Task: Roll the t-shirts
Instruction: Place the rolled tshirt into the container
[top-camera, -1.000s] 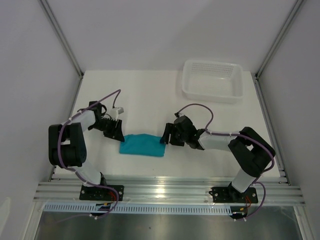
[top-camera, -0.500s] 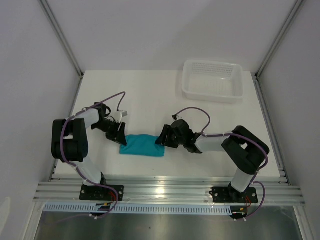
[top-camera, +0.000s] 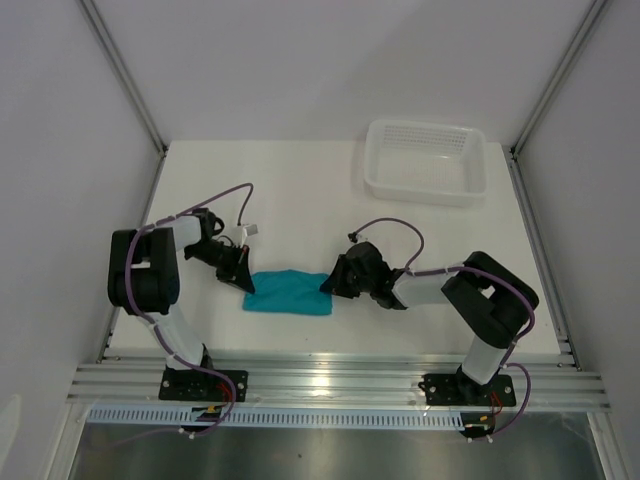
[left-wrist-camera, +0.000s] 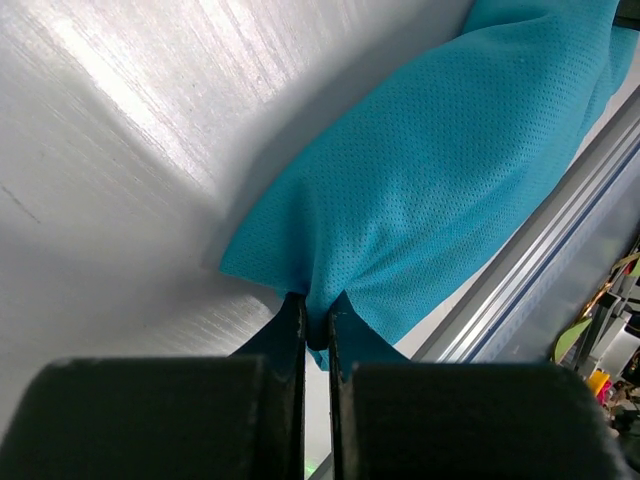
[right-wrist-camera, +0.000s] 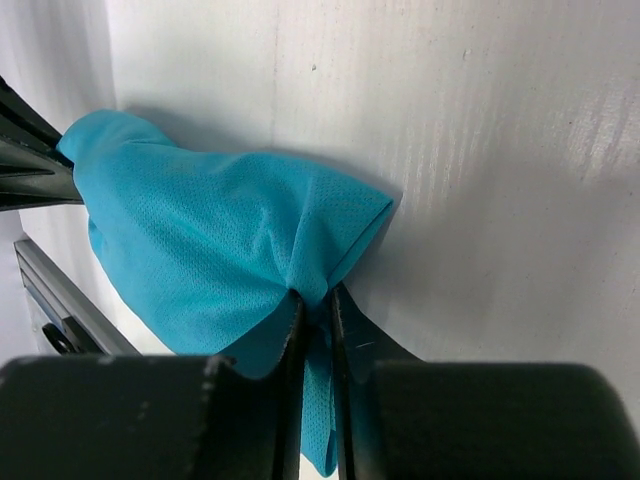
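Observation:
The teal t-shirt (top-camera: 288, 292) lies as a short, thick roll on the white table, near its front edge. My left gripper (top-camera: 244, 281) is shut on the roll's left end, where a pinch of teal mesh (left-wrist-camera: 420, 180) is squeezed between the two dark fingers. At the roll's right end my right gripper (top-camera: 330, 284) is shut too, with a fold of the same fabric (right-wrist-camera: 220, 240) caught between its fingers. Both arms reach inward, low over the table. The neck label is hidden.
A white plastic basket (top-camera: 372, 178) stands at the back right of the table (top-camera: 300, 190). An aluminium rail (top-camera: 330, 378) runs along the front edge, close below the roll. Grey walls close in both sides.
Both grippers have moved inward onto the ends of the roll and closed on the fabric; a second ago they stood open beside it.

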